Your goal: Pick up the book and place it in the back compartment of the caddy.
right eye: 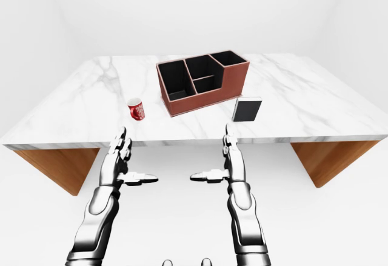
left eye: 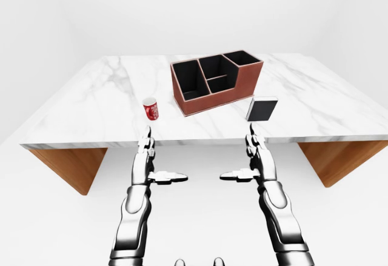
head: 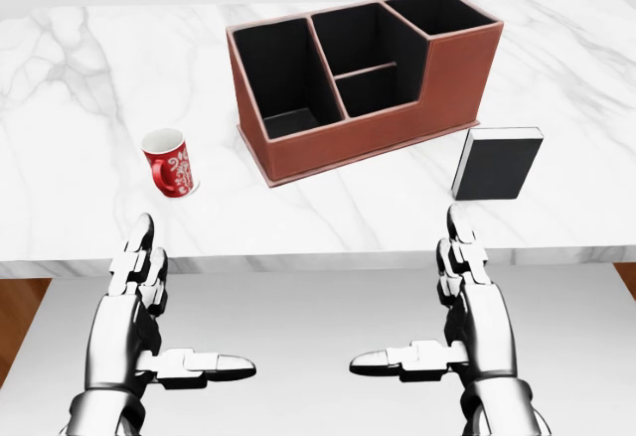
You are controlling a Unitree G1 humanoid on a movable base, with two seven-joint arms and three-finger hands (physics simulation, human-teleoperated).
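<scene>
A black book (head: 496,164) with white page edges stands upright on the marble table (head: 79,88), to the right of and below the caddy in the head view. The brown caddy (head: 363,71) with black-lined compartments sits near the table's middle, angled. Its compartment (head: 434,12) at top right is the tallest. My right hand (head: 442,307) is open, its fingertips reaching over the table's near edge, just under the book and apart from it. My left hand (head: 174,307) is open too, below the red mug, holding nothing.
A red mug (head: 170,162) with white pattern stands on the table left of the caddy. The table's near edge (head: 318,257) runs behind the fingers of both hands. Wooden table legs (left eye: 70,166) show at both lower sides in the eye views.
</scene>
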